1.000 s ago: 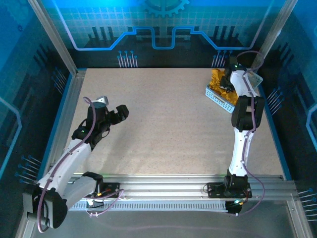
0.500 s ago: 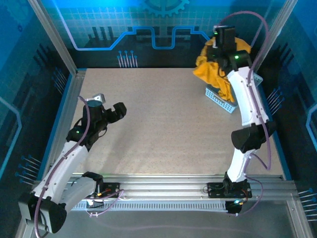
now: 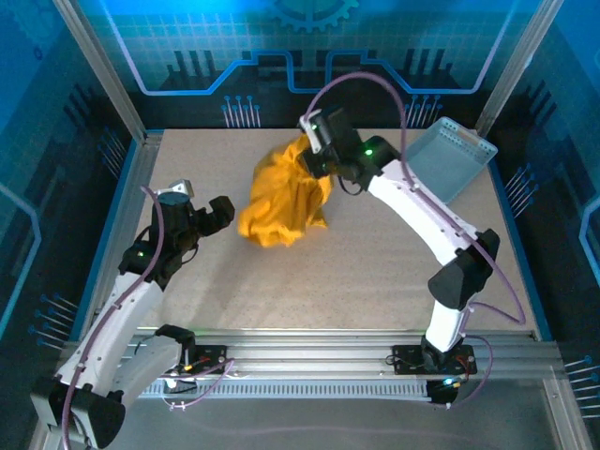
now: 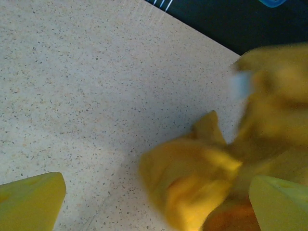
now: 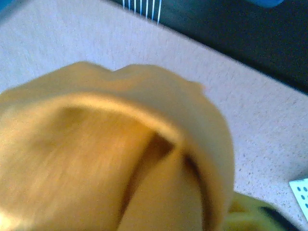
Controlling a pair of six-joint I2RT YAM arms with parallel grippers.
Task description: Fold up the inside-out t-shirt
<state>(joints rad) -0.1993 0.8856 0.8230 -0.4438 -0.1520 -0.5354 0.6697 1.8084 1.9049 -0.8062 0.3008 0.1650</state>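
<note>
1. Right end effector (image 3: pixel 316 155): cloth hides the jaws, so you cannot tell its grip; the bunched t-shirt (image 3: pixel 281 202) trails from it leftward over the surface (image 3: pixel 375 272).
2. Left end effector (image 3: pixel 225 211), jaws wide, sits just beside the t-shirt's low end.

Left arm (image 3: pixel 122 300): rises from its base at the near left, with the forearm sloping forward and rightward to the wrist just behind the tool.
Left tool (image 3: pixel 221 214): held well above the table and pointing right, with the jaws spread wide.
Left fingers (image 4: pixel 30 202): yellow-green pads at the two lower corners of the wrist view, far apart.
Right arm (image 3: pixel 412 206): elbow bent behind and right of its tool, with the forearm reaching far left and forward.
Right tool (image 3: pixel 314 159): raised, beyond and right of the left tool. Its jaws are hidden, so the gap is unreadable.
</note>
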